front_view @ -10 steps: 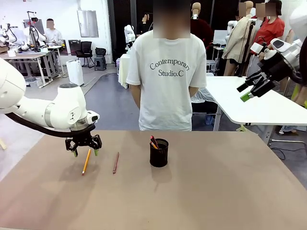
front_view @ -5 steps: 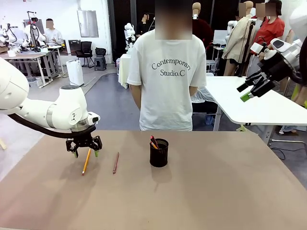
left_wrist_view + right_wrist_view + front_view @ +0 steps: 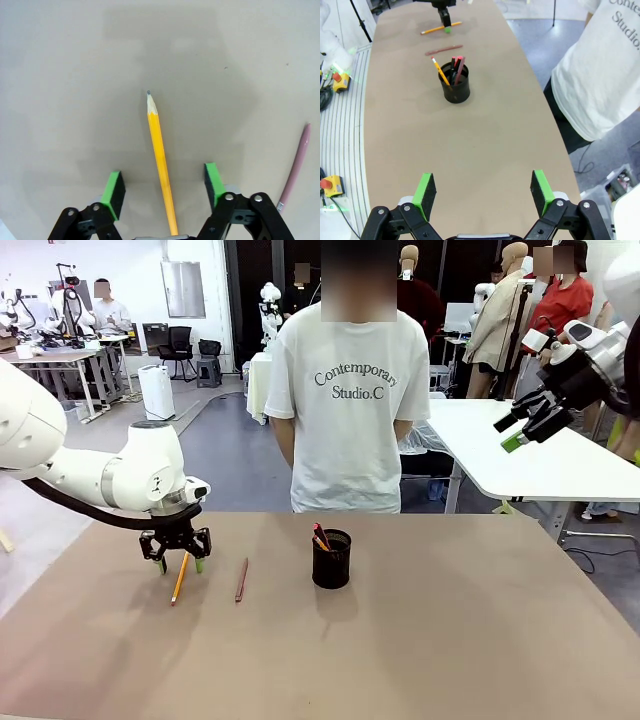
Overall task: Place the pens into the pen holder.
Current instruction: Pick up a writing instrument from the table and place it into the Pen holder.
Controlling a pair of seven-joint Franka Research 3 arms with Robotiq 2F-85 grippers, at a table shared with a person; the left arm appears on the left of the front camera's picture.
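A yellow-orange pencil (image 3: pixel 180 579) (image 3: pixel 160 161) lies on the brown table (image 3: pixel 420 640), its dark tip pointing away in the left wrist view. My left gripper (image 3: pixel 176 559) (image 3: pixel 164 184) is open, low over the table, its green pads either side of this pencil without touching it. To its right lies a reddish-brown pen (image 3: pixel 241 579) (image 3: pixel 294 170) (image 3: pixel 443 49). The black mesh pen holder (image 3: pixel 331 559) (image 3: pixel 455 86) stands at mid-table with several pens standing in it. My right gripper (image 3: pixel 527 425) (image 3: pixel 484 192) is open and empty, held high at the right.
A person in a white T-shirt (image 3: pixel 350 400) stands at the table's far edge behind the pen holder, hands behind the back. A white table (image 3: pixel 530 455) stands beyond at the right.
My left gripper has sunk a little lower around the yellow-orange pencil. The right arm, the pens and the holder have not moved.
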